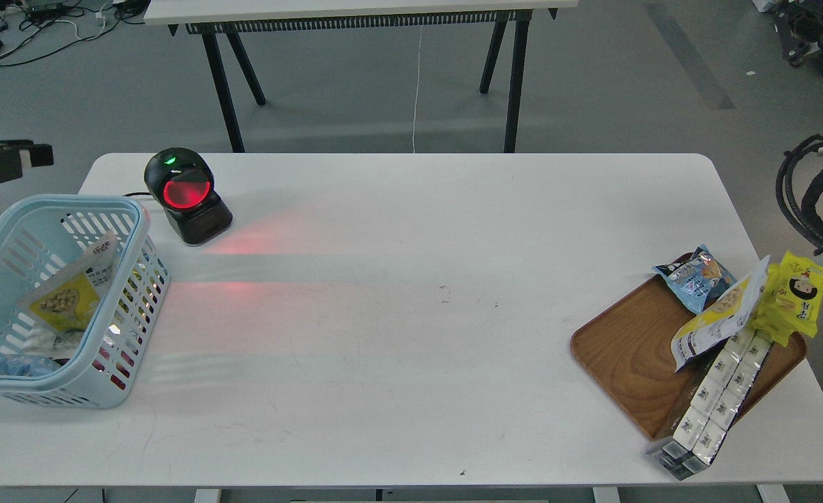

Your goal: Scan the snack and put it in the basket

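Observation:
The snack (62, 300), a small pouch with a yellow front and a picture of round beige pieces, lies tilted inside the light blue slotted basket (142, 230) at the table's left end, on top of other packets. My left gripper (31, 157) is at the far left edge, above and behind the basket, apart from the snack; it looks open and holds nothing. My right gripper is out of view.
A black scanner (186, 194) with a glowing red window stands right of the basket. A wooden tray (628, 356) at the right holds a longer yellow-white pouch (719, 318), a blue packet (694, 276), a bright yellow packet (799, 293) and white boxes (715, 395).

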Robot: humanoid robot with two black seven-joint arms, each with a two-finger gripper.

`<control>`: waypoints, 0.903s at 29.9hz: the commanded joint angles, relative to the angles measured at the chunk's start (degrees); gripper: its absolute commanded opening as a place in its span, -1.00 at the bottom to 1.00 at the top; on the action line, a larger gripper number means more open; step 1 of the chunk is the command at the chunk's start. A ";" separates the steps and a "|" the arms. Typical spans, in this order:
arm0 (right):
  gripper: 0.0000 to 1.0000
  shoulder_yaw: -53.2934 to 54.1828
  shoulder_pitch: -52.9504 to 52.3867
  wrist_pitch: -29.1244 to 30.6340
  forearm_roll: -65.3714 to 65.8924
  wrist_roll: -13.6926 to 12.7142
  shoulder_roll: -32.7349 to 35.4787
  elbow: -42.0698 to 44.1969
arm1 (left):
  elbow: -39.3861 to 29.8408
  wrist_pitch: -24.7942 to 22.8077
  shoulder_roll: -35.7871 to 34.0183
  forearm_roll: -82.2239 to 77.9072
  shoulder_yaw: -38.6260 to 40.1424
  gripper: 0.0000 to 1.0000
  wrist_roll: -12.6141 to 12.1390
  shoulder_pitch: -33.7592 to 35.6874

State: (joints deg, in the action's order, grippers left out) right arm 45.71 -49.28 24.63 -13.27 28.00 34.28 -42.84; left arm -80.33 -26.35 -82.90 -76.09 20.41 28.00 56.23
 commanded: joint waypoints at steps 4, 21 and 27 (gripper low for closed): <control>0.98 -0.09 -0.29 -0.55 0.08 0.00 0.17 0.47 | 2.10 -0.19 5.02 20.36 1.56 0.99 0.00 2.30; 0.98 0.17 -2.30 -1.77 0.17 -3.21 -0.09 -0.32 | 40.22 -1.65 45.34 52.17 12.02 0.99 0.00 4.59; 0.99 -0.35 -2.31 -3.36 0.17 -3.21 -2.11 0.12 | 54.30 -1.65 57.04 65.79 12.29 0.99 0.00 4.94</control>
State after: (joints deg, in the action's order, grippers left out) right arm 45.86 -51.90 21.08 -13.16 24.75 32.58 -43.00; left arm -31.80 -28.00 -30.72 -16.59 32.63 28.00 60.89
